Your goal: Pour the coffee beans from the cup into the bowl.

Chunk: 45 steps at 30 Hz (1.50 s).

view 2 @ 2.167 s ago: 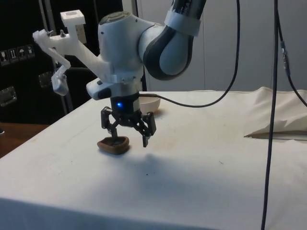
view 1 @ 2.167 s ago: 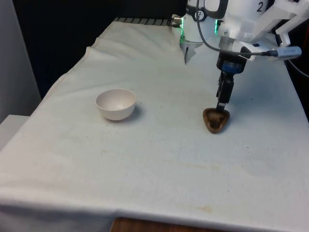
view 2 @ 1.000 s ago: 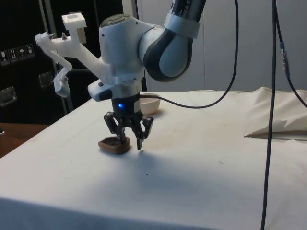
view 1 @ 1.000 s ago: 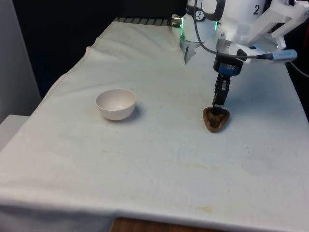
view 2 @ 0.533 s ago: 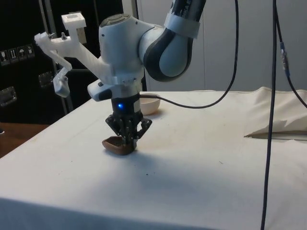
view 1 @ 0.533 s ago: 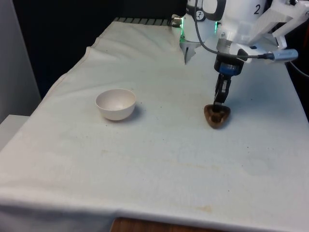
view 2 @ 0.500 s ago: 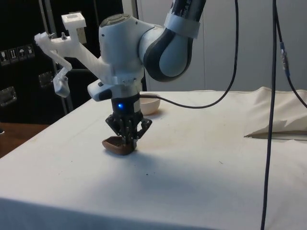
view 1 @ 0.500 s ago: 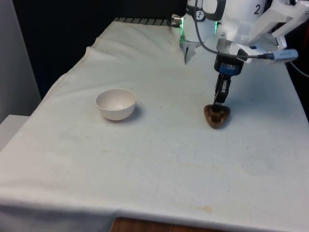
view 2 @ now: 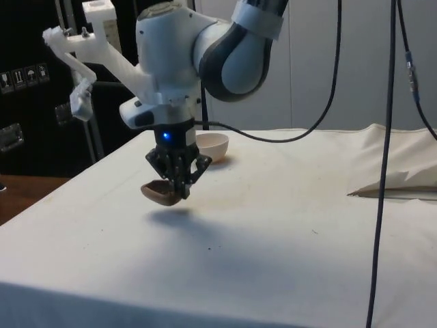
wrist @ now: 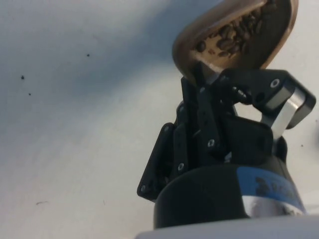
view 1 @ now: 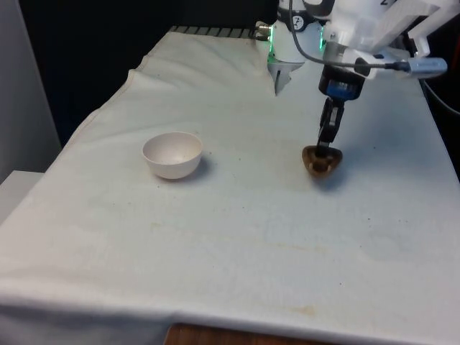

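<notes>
My gripper (view 2: 175,189) pinches the brown cup (view 2: 159,193) by its rim. I must keep it flat so no coffee beans (wrist: 238,33) spill on the way to the white bowl (view 1: 172,154).

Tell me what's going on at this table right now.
The gripper is shut on the rim of a brown cup of coffee beans and holds it just above the white cloth, its shadow beneath. The white bowl sits apart, toward the front view's left. Nothing is poured yet.
</notes>
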{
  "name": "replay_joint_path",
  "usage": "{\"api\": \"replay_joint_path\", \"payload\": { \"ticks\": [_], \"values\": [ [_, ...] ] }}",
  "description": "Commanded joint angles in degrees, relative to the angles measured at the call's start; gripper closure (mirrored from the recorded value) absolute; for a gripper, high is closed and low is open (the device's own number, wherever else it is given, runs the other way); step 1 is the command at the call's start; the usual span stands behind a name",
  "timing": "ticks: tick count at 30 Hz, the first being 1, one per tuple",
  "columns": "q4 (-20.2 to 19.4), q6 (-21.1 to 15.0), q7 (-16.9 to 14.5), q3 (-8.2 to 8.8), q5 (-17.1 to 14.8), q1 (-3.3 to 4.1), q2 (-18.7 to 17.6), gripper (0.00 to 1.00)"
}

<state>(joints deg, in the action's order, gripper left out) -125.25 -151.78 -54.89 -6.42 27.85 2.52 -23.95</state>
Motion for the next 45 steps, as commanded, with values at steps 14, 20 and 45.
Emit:
{"api": "replay_joint_path", "payload": {
  "ticks": [14, 20, 45],
  "values": [
    [0.5, 4.1, 0.1, -0.17, -3.2, -0.17, 3.8, 1.00],
    [1.1, 6.5, 0.5, -0.11, -4.7, -0.29, 5.7, 1.00],
    [3.8, 13.6, 2.2, 0.29, -7.9, -1.03, 9.9, 1.00]
  ]
}}
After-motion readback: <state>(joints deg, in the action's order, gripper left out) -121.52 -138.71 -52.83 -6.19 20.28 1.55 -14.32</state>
